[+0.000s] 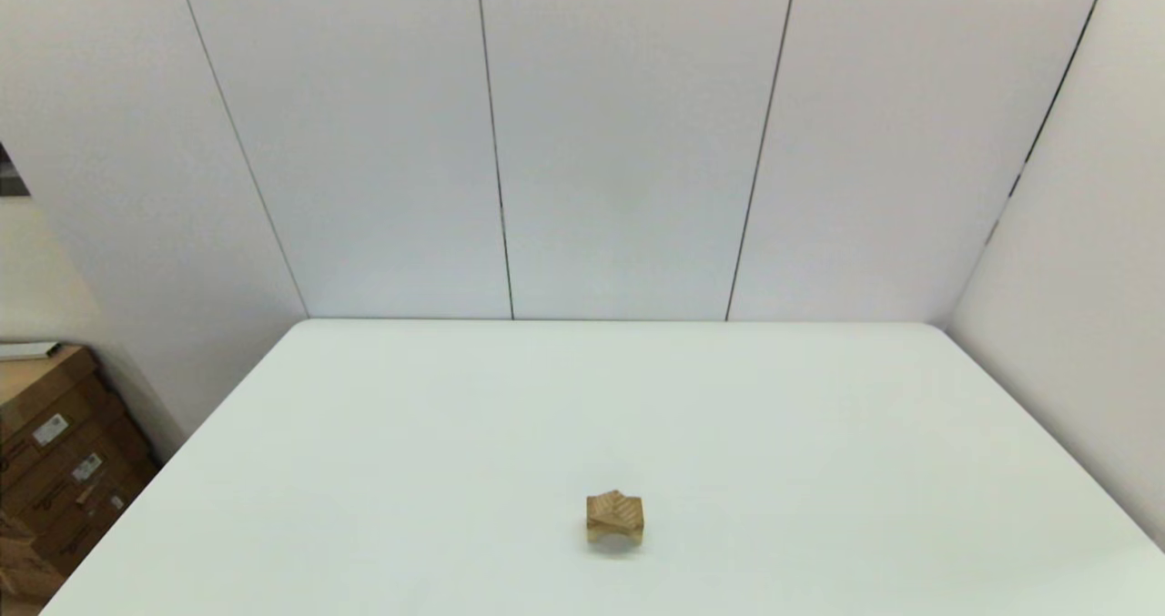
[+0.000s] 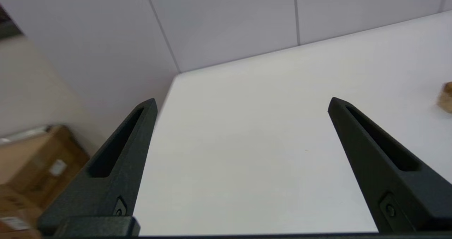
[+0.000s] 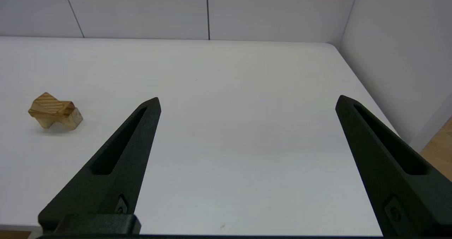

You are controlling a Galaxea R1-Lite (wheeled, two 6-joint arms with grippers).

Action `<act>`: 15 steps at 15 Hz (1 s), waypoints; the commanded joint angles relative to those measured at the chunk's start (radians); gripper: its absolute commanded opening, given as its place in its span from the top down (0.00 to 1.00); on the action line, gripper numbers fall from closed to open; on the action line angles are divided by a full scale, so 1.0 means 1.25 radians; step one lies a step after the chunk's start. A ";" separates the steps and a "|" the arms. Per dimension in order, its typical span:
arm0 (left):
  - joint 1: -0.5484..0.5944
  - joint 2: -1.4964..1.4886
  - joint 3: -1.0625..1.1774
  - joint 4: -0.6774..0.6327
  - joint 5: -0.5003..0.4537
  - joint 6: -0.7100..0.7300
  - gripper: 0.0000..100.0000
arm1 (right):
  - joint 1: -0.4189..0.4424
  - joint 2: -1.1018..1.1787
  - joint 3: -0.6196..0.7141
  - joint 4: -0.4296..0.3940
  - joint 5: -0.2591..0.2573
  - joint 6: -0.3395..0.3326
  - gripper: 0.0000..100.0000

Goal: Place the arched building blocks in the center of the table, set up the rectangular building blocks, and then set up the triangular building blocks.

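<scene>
Near the front middle of the table (image 1: 728, 416) stands a small stack of light-wood blocks. The arched building block (image 1: 615, 532) (image 3: 73, 119) is at the bottom, its cut-out facing down. On top lies a striped-grain piece, the triangular building block (image 1: 615, 505) (image 3: 47, 103). I cannot make out the rectangular building block as a separate piece. In the left wrist view only an edge of the stack (image 2: 446, 97) shows. My left gripper (image 2: 242, 103) and right gripper (image 3: 247, 101) are both open and hold nothing, hovering off to either side of the stack; neither shows in the head view.
Brown cardboard boxes (image 1: 55, 452) are stacked on the floor past the table's left edge. White wall panels close off the far and right sides.
</scene>
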 commanded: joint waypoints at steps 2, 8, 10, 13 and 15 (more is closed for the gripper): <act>0.000 0.002 0.008 0.038 -0.009 -0.018 0.00 | 0.000 0.000 0.000 0.000 0.000 0.000 0.00; 0.000 0.002 0.008 0.040 0.001 -0.129 0.00 | 0.000 0.000 0.000 0.000 0.000 0.000 0.00; 0.000 0.002 0.008 0.039 0.014 -0.134 0.00 | 0.000 0.000 0.000 0.000 0.000 0.000 0.00; 0.000 0.002 0.008 0.039 0.016 -0.134 0.00 | 0.000 0.000 0.000 0.000 0.000 0.000 0.00; 0.000 0.002 0.008 0.039 0.016 -0.134 0.00 | 0.000 0.000 0.000 0.000 0.000 0.000 0.00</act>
